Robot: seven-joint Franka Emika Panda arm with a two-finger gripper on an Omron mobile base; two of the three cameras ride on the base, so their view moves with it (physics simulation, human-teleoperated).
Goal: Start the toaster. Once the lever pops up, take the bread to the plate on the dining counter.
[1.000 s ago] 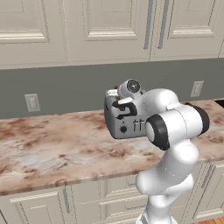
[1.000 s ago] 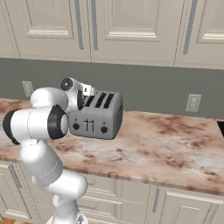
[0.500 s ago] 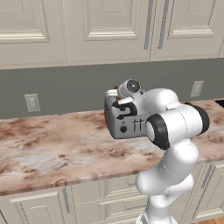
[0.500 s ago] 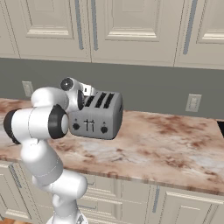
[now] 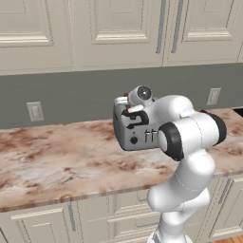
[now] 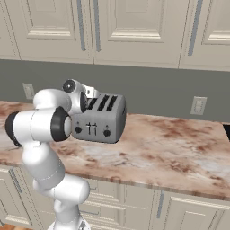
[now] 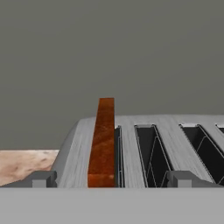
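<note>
The silver-grey toaster stands on the marble worktop by the wall, with black knobs and levers on its front. In the hand view, the bread, an orange-brown slice, stands upright out of the leftmost slot of the toaster. My gripper hangs over that end of the toaster, open, with one fingertip on each side of the slice and apart from it. From the base views my gripper sits just above the toaster's top. The plate and the dining counter are out of view.
The long marble worktop runs left and right above cream cabinets. A grey wall rises right behind the toaster, with outlets. Cream upper cabinets hang overhead. My arm's elbow bulks in front of the toaster.
</note>
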